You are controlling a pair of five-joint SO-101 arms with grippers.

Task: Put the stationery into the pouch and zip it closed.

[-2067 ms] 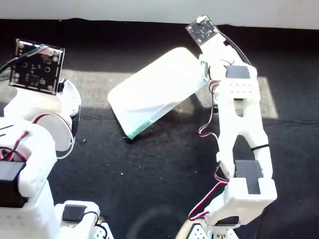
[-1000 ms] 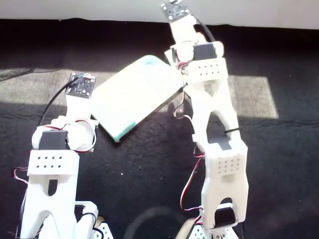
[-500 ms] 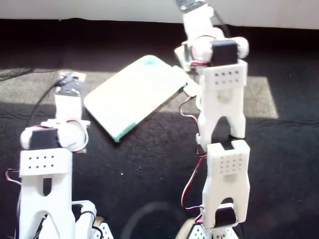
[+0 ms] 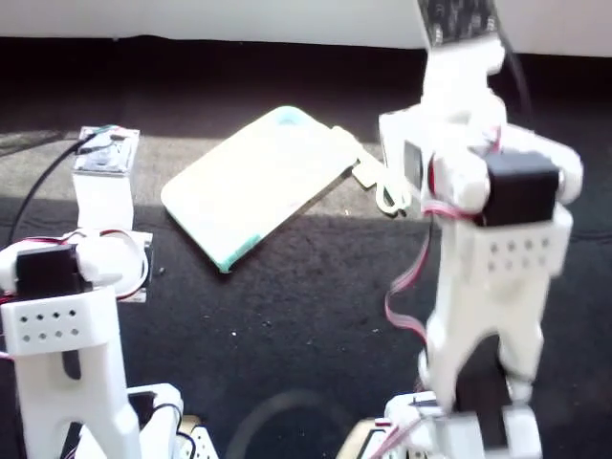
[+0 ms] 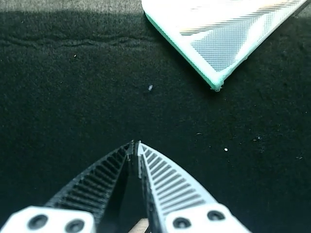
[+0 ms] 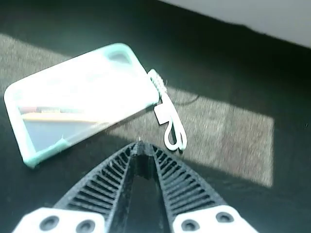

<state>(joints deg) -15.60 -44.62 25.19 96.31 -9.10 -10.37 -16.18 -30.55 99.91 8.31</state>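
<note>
The pale mint-edged pouch [image 4: 258, 186] lies flat and slanted on the dark mat, its white pull strap [image 4: 378, 186] trailing off its right corner. In the right wrist view, stationery shows through the pouch [image 6: 82, 99] as a thin orange line near its lower edge. My right gripper [image 6: 139, 143] is shut on nothing and hangs high over the mat, short of the strap [image 6: 170, 127]. My left gripper [image 5: 135, 144] is shut and empty above bare mat. One corner of the pouch [image 5: 221, 39] lies beyond its tips.
A sunlit band [image 4: 488, 186] crosses the dark mat [image 4: 287, 306] under the pouch. The left arm [image 4: 72, 287] stands at the left and the raised right arm [image 4: 492, 239] at the right. A pale wall [image 4: 239, 19] runs along the back edge.
The right arm slid the pouch leftward, then let go and rose well above the mat. The left arm swung in beside the pouch, then drew back a little to the left.
</note>
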